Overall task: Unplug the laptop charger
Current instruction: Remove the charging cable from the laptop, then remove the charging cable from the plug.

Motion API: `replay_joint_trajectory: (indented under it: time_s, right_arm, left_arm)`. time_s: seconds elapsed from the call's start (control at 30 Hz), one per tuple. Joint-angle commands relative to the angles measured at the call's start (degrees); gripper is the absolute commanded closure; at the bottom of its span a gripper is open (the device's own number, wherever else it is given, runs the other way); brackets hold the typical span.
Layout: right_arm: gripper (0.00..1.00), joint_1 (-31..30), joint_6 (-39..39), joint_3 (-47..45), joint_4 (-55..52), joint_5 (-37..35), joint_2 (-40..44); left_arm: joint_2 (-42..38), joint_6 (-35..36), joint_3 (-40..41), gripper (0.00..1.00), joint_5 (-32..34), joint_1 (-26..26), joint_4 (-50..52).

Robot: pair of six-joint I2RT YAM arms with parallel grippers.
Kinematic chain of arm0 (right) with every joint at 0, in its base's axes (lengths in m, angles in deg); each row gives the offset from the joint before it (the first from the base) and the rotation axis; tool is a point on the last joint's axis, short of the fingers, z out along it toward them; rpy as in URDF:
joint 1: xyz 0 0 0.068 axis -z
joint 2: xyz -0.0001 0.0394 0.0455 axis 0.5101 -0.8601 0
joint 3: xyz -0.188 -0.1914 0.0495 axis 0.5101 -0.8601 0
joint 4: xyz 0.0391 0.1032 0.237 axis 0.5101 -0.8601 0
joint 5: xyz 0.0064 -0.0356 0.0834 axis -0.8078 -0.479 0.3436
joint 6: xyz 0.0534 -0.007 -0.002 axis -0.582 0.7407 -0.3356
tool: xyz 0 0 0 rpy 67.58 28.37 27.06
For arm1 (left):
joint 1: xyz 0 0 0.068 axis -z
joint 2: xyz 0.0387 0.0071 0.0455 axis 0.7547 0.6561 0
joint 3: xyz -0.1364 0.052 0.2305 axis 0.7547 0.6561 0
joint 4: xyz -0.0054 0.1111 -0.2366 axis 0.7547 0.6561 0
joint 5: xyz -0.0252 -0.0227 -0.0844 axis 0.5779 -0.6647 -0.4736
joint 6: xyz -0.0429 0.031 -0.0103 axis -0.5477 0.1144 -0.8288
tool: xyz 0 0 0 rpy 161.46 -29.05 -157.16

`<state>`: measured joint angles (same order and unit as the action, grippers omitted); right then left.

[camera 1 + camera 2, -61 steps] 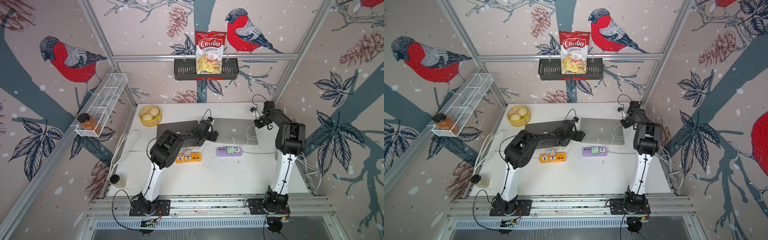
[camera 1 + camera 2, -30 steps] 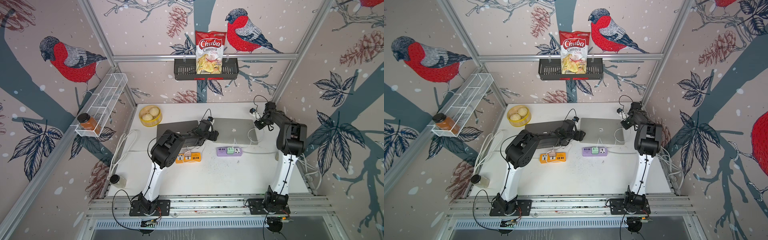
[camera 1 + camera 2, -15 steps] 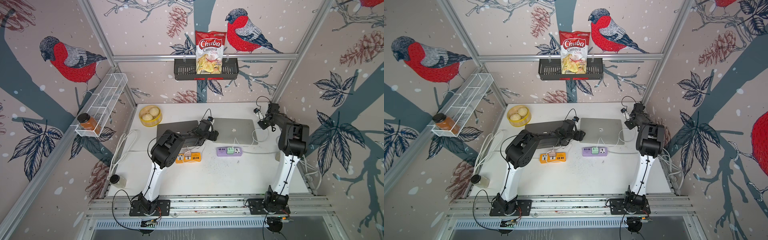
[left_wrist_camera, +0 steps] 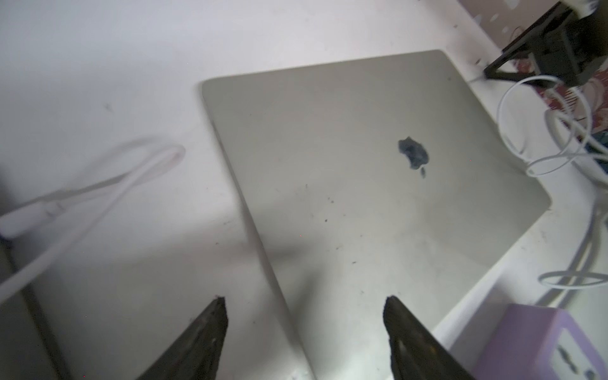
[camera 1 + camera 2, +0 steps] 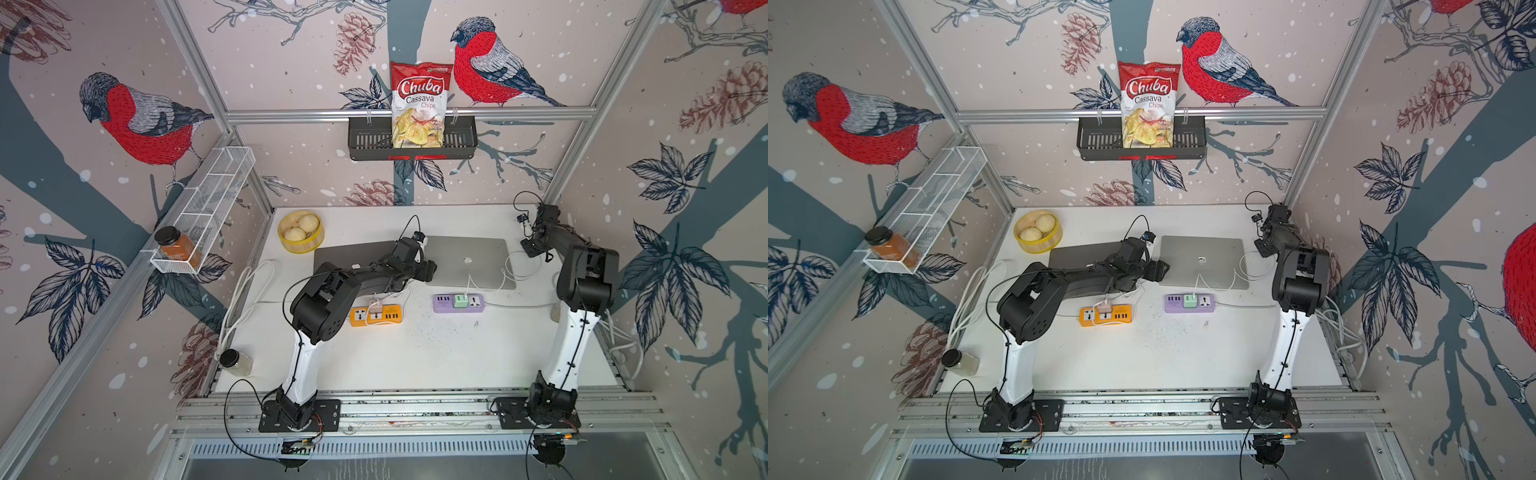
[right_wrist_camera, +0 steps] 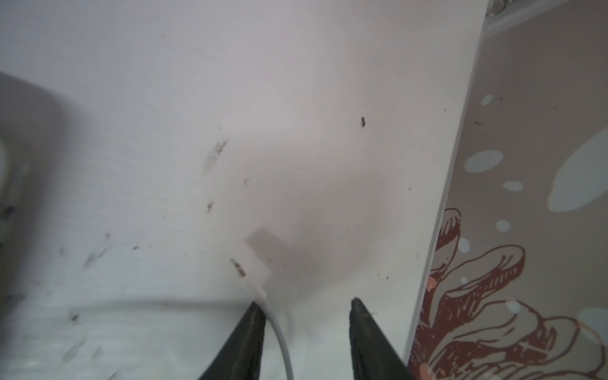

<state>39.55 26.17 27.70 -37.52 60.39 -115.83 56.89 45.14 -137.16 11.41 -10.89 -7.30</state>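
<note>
A closed silver laptop [image 5: 467,262] [image 5: 1202,259] [image 4: 362,184] lies at the back middle of the table. The charger's white cable [image 5: 515,270] [image 4: 539,138] loops on the table off the laptop's right edge, running from a green adapter [image 5: 459,300] in a purple power strip [image 5: 478,303]. Its white connector end [image 6: 258,268] is off the laptop, just in front of my right gripper [image 6: 306,304] [image 5: 528,247]. That gripper is open, and the cable brushes one finger [image 6: 253,329]. My left gripper [image 4: 304,301] [image 5: 428,270] is open over the laptop's left edge, holding nothing.
A dark grey laptop [image 5: 353,253] lies under my left arm. An orange power strip [image 5: 376,315] sits in front of it. At the back left stands a yellow bowl of buns [image 5: 300,230], and a jar [image 5: 235,361] stands at the front left. The right wall [image 6: 526,197] is close beside my right gripper.
My right gripper drew away from the laptop's right edge towards the right wall with the cable end, then opened its jaws. The left arm rose a little.
</note>
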Motion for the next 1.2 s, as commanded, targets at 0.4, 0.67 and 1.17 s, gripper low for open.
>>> replay_joint_trajectory:
  time_s: [0.4, 0.67, 1.17]
  right_arm:
    - [0.0, -6.9, -23.1, -22.7, 11.9, -18.1, 31.6]
    - [0.17, -15.8, -36.5, -36.7, 9.6, 2.5, 50.3]
    - [0.39, -49.0, -66.0, -55.8, 10.5, -13.2, 64.6]
  left_arm:
    - [-14.6, -1.6, 8.2, 0.27, 6.5, 8.8, 4.6]
    - [-20.6, -5.0, 18.8, 0.31, 4.2, 11.1, -0.6]
    - [-18.3, -8.1, 19.5, 0.35, -1.9, 11.9, -7.0]
